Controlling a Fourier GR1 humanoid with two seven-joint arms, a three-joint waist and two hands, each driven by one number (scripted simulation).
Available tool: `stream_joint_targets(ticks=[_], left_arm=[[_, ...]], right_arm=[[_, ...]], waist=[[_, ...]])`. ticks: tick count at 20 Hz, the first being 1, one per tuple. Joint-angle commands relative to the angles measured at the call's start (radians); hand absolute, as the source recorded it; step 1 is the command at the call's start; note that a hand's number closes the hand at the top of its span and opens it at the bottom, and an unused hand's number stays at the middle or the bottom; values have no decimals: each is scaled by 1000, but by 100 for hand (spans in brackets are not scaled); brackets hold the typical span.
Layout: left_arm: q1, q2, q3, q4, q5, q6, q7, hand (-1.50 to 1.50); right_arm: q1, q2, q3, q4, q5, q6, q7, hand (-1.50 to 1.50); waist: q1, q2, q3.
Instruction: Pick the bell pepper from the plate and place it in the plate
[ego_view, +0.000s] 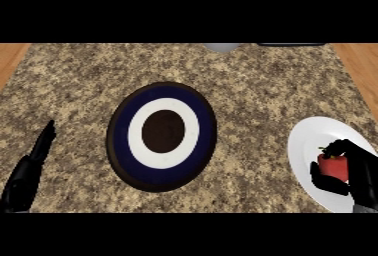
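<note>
Dark ringed plate (162, 137) centre; right hand (353, 175) curled around red bell pepper (333, 165) over white plate (310, 145); left hand (29, 172) straight-fingered, resting.

Counter top (280, 85): speckled brown-and-beige granite, filling most of the view.
Far left corner (11, 57): strip of orange-brown wood grain beside the granite.
Far right side (358, 70): matching wood strip, narrowing toward the near side.
Far edge, centre (221, 47): small grey rounded object, cut off.
Far edge, right (291, 44): dark flat object, cut off.
Light: even, without strong shadows.
</note>
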Motion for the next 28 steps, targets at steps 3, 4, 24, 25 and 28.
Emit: stream_joint_targets(ticks=[3,4,24,25,28], left_arm=[[-23,-16,2,43,-13,16,-21,0],[-6,-3,9,20,10,-12,-12,0],[-11,-33,-15,-56,-38,-25,51,0],[-36,-23,14,10,-31,-22,-1,0],[-23,-54,-20,-14,-47,-14,20,0]], right_arm=[[73,90,115,-326,-12,-45,-41,150],[97,84,136,-410,-60,0,-57,150],[-481,207,631,-335,114,108,644,150],[-507,207,640,-304,93,97,669,150],[-641,207,635,-166,12,117,729,150]], waist=[[3,2,5],[0,-1,5],[41,8,6],[38,8,6],[43,9,6]])
